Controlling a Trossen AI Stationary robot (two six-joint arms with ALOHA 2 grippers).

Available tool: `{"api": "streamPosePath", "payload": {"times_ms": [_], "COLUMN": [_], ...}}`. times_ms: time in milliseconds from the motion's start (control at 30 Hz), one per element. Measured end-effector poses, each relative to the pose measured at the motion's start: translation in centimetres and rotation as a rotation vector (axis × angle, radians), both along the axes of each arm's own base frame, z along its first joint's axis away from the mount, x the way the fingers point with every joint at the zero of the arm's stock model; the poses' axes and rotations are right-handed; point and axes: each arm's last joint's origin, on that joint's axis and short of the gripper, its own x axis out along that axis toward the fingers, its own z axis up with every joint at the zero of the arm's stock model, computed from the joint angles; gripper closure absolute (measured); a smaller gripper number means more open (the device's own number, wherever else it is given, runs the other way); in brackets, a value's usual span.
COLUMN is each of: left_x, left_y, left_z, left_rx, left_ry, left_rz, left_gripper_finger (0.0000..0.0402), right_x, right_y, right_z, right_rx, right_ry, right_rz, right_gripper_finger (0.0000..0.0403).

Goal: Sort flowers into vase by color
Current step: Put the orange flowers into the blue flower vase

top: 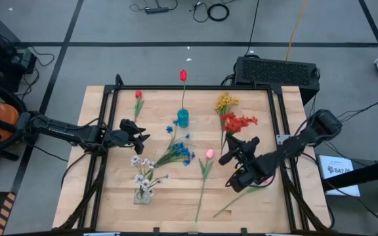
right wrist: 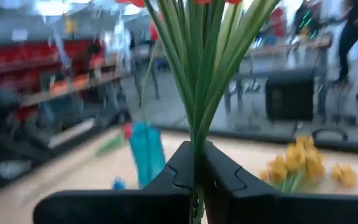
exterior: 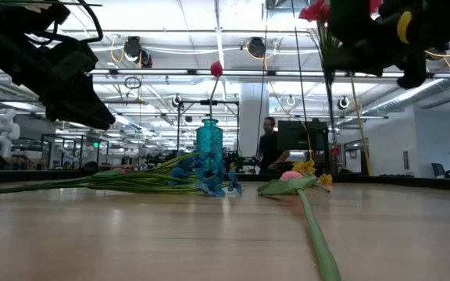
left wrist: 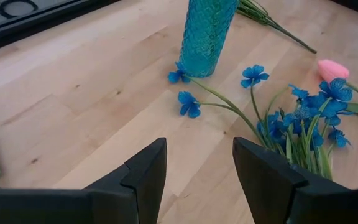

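We see the red spray held up off the worktop by the right gripper, whose jaws are closed tight on its bundle of green stems; in the high view the red heads show beside the yellow spray, which lies on the wood near the back right. The teal vase stands at back centre with a single red tulip upright in it. In front of the vase the blue spray lies flat, its nearest heads just beside the vase's base, and the pink tulip lies to its right with its long stem running toward the front edge. A second red tulip lies near the back left. The white spray stands in a clear vase near the front left. The left gripper hovers above the wood left of the blue spray, its jaws parted and holding nothing. Beyond the worktop, the low view shows a person standing in the room.
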Motion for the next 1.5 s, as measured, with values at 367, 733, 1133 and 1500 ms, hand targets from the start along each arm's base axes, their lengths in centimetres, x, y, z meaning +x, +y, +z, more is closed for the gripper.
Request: {"api": "streamPosePath", "payload": {"times_ms": [367, 733, 1133, 1500], "left_x": [0.0, 0.0, 0.0, 0.0], "left_y": [0.0, 0.0, 0.0, 0.0], "left_z": [0.0, 0.0, 0.0, 0.0], "left_rx": [0.021, 0.024, 0.024, 0.022], "left_ry": [0.013, 0.016, 0.016, 0.014], "left_rz": [-0.012, -0.011, -0.011, -0.010], "left_gripper_finger": [0.0210, 0.0210, 0.0210, 0.0210], "right_x": [2.8, 8.4, 9.0, 5.3], "right_y": [-4.2, -6.4, -13.4, -17.4], "right_z": [-0.1, 4.4, 6.9, 5.4], "right_rx": [0.063, -0.005, -0.247, -0.447], "right_ry": [0.018, 0.156, -0.059, -0.335], "right_rz": [-0.154, 0.295, 0.666, 0.704], "right_gripper_finger": [0.0402, 0.0403, 0.0402, 0.0402]}}
